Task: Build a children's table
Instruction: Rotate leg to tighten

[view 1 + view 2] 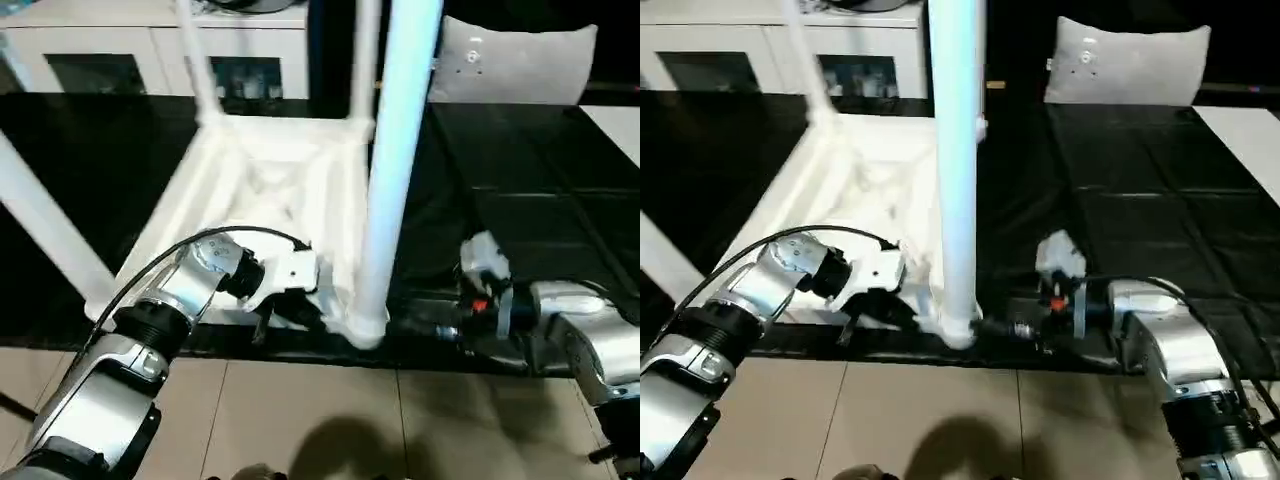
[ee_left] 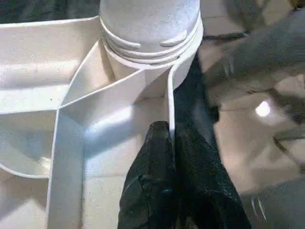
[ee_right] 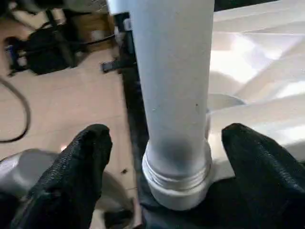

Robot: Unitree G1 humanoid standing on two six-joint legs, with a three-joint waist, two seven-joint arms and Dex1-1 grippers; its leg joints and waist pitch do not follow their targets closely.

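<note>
Children's table (image 1: pixel 270 190): upside down on the black table top (image 1: pixel 520 200), legs upward.
Near leg (image 1: pixel 395 170): upright in the near right corner socket.
Left hand (image 2: pixel 170 143): pinched shut on the rim wall beside that socket.
Right hand (image 3: pixel 164 162): fingers apart, either side of the leg's base, not touching.

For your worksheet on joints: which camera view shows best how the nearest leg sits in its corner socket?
The left wrist view: the nearest leg is close up, its ringed base seated in the corner socket among the ribs. The right wrist view shows the base from the side; the eye views show the leg standing upright, its top out of view.
</note>
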